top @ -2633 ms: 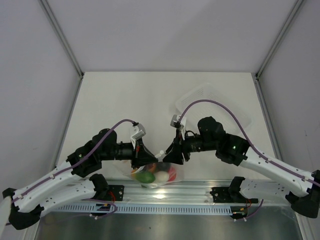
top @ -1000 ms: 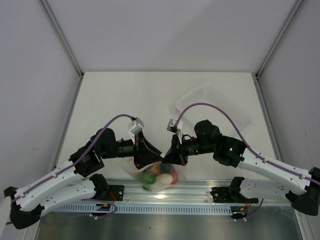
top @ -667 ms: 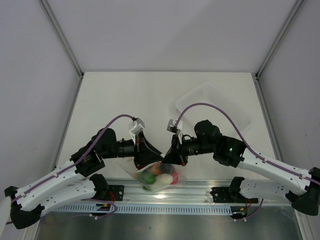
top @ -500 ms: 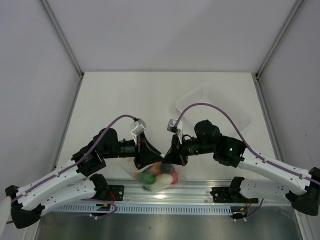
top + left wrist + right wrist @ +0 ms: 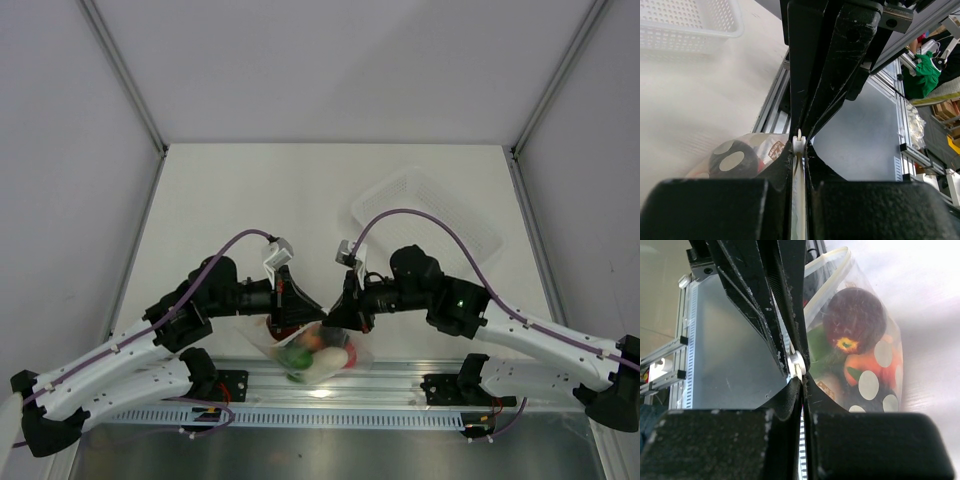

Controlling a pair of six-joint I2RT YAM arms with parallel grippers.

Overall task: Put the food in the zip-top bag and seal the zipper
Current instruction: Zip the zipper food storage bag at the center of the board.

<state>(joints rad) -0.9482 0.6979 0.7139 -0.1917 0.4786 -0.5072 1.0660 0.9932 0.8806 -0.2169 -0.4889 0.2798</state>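
The zip-top bag (image 5: 318, 352) hangs between both grippers near the table's front edge, with the food (image 5: 312, 354) inside. A green piece (image 5: 817, 342), a dark red piece (image 5: 855, 315) and an orange piece (image 5: 867, 367) show through the plastic. My left gripper (image 5: 299, 316) is shut on the zipper strip (image 5: 798, 200) at the bag's top edge. A small white slider (image 5: 799, 141) sits just beyond its tips. My right gripper (image 5: 335, 318) faces it tip to tip and is shut on the same edge (image 5: 802, 377), with the slider (image 5: 796, 362) between the two.
A clear rigid tray (image 5: 430, 213) stands at the back right of the table, also seen as a white tray (image 5: 690, 25) in the left wrist view. The aluminium rail (image 5: 400, 385) with the arm bases runs just below the bag.
My left gripper has closed onto the bag's top edge and slid slightly toward the right gripper. The right gripper has closed on the bag's edge; the bag hangs much as before.
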